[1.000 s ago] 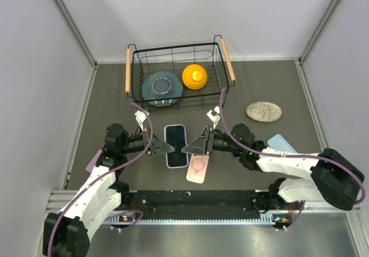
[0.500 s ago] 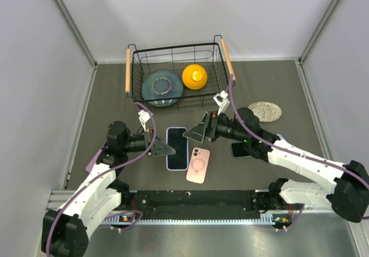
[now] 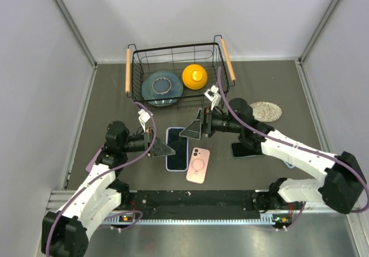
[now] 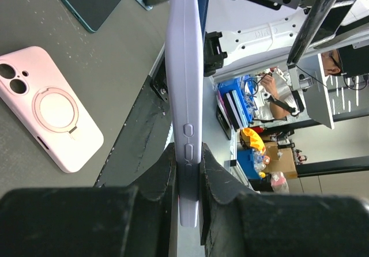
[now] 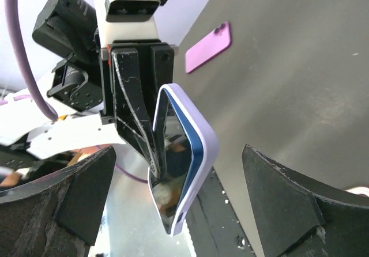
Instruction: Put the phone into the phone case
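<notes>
A second ago the right end effector [image 3: 191,131] was low, over the pink case [image 3: 198,165] and close to the phone [image 3: 177,147]. Now it is higher in the frame, near the top right corner of the phone, and its fingers are spread and hold nothing. The pink case is now fully uncovered. A dark phone [image 3: 242,150] at the right of centre, hidden before under the right arm, is visible on the bench [image 3: 109,101]. The left end effector [image 3: 167,148] has moved very little and pinches the left edge of the phone as before.

From above the phone appears flat, a dark screen with a pale rim. The left wrist view shows it edge-on: the lilac case [image 4: 185,67] stands between the two black fingers [image 4: 216,170] of the left end effector [image 4: 187,160], with the pink case [image 4: 49,107] at the left. The right wrist view shows the blue side of the phone [image 5: 185,153] inside the lilac case [image 5: 202,144]; I cannot tell if it sits fully in. A purple phone-shaped piece [image 5: 209,55] lies behind it.
</notes>
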`<action>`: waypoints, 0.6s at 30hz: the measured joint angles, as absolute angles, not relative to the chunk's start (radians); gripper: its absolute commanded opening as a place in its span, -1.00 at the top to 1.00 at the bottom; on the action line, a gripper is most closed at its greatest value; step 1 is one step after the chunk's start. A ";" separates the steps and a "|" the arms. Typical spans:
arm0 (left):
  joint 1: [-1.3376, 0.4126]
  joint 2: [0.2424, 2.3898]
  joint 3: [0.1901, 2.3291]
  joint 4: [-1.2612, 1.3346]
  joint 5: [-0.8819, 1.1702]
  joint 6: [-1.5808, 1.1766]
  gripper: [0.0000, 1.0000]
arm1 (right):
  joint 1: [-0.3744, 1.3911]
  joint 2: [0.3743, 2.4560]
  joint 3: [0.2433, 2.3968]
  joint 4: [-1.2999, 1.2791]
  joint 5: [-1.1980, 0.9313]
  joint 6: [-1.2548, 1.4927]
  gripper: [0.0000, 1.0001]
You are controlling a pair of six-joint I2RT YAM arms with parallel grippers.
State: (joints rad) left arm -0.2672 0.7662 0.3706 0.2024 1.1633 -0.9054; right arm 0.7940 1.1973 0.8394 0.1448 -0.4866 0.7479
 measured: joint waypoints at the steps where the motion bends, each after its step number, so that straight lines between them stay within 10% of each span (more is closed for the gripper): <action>1: -0.268 0.763 0.371 0.202 1.163 -0.905 1.00 | 0.793 1.217 0.839 0.170 -0.515 0.760 -0.75; 8: -0.268 0.759 0.370 0.209 1.161 -0.918 1.00 | 0.791 1.291 0.839 0.287 -0.646 0.816 -0.32; 18: -0.272 0.838 0.452 0.067 1.145 -0.781 1.00 | 0.752 1.304 0.817 0.311 -0.633 0.858 1.00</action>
